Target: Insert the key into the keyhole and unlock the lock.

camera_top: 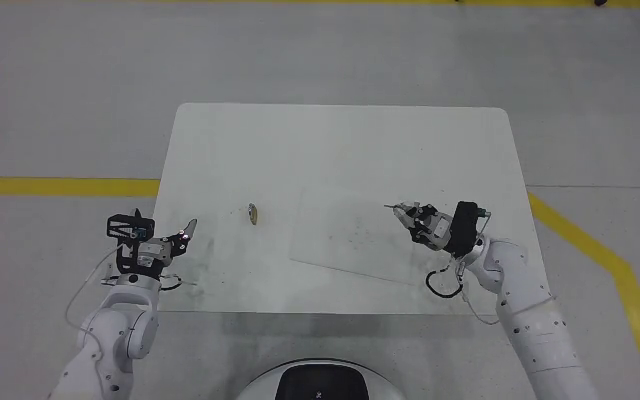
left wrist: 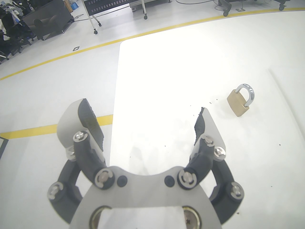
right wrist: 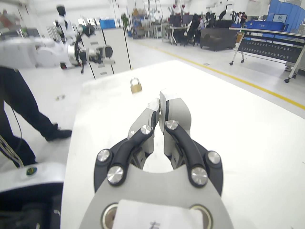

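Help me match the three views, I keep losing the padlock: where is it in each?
Top view: padlock on the table, left of centre.
Left wrist view: padlock on the table, just past the open left gripper.
Right wrist view: padlock upright, farther off, beyond the right gripper.
Shared landmark: the yellow floor line.

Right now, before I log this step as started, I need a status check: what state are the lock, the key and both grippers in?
padlock: standing upright on the table, shackle closed, untouched.
key: pinched in the right gripper, thin tip sticking out.
right gripper: shut on the key, well apart from the padlock.
left gripper: open, empty.
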